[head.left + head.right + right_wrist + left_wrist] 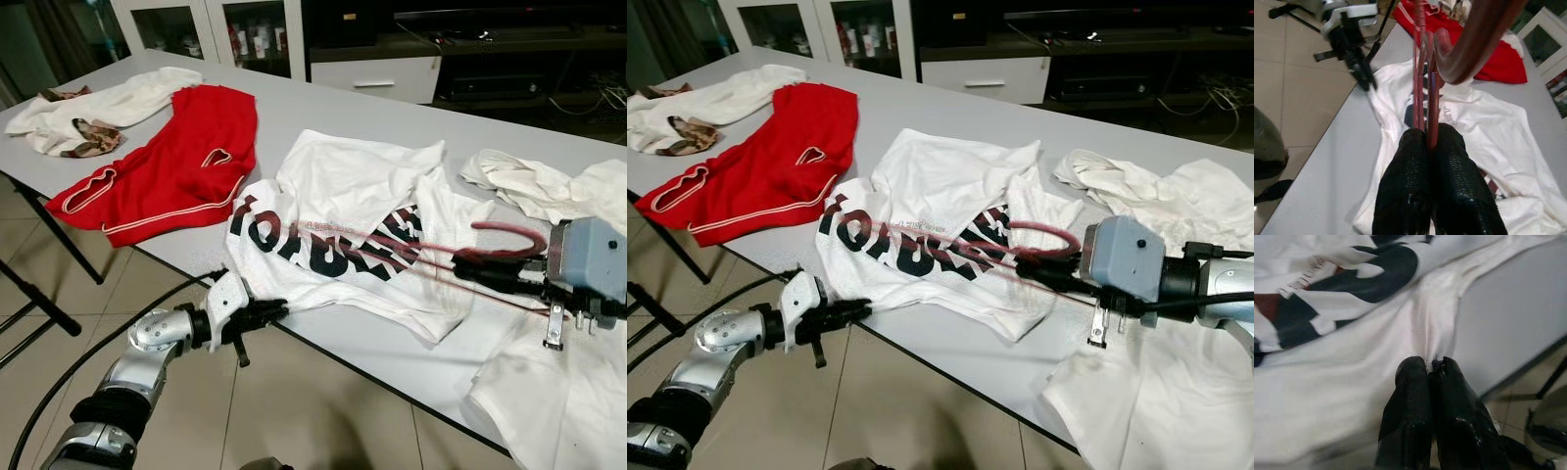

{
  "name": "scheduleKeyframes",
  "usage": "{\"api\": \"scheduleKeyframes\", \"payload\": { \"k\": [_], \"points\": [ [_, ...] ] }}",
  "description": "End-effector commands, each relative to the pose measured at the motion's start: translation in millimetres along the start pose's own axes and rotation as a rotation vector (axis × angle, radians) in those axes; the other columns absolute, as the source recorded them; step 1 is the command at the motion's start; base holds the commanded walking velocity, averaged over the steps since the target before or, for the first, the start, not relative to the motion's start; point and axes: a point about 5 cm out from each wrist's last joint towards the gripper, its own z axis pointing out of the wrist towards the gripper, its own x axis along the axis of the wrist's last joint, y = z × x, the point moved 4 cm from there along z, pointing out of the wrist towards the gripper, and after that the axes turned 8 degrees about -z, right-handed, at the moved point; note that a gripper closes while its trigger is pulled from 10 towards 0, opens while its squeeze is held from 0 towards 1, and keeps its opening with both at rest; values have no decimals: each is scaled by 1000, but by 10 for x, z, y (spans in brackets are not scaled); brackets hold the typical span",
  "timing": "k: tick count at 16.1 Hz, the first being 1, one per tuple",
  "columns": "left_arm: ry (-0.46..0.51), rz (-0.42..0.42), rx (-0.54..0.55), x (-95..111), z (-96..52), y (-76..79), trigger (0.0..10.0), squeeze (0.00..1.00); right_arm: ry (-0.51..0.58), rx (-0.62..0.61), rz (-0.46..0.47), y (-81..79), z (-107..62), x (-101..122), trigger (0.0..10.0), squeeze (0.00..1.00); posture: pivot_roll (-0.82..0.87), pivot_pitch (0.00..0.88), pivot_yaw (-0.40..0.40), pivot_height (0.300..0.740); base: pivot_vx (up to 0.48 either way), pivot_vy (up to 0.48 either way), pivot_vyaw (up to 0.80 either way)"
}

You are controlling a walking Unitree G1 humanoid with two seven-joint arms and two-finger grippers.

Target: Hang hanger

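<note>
Right wrist view: right gripper [1428, 139] clamps red hanger [1449, 58].

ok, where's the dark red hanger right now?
The dark red wire hanger is clamped in the right gripper on the robot's right, held just above the white printed T-shirt on the grey table.

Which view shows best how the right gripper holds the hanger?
The right wrist view: the right gripper is shut on the hanger near its hook. Both eye views show the hanger blurred over the white T-shirt.
</note>
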Motion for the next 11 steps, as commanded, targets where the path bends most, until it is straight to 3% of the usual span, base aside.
{"api": "scheduleKeyframes", "payload": {
  "k": [1,4,11],
  "points": [
    [18,15,31,56,-15,-70,0,0,-19,17,-16,-16,-15,20,10000,0,-131,0,97,736,0,0,0],
    [126,20,113,271,-7,-207,0,0,-78,43,-1,-70,-78,-80,10000,0,-133,0,98,736,0,0,0],
    [161,21,127,366,6,-260,0,0,-164,47,-99,-136,106,-215,10000,0,-135,0,102,736,0,0,0]
  ]
}}
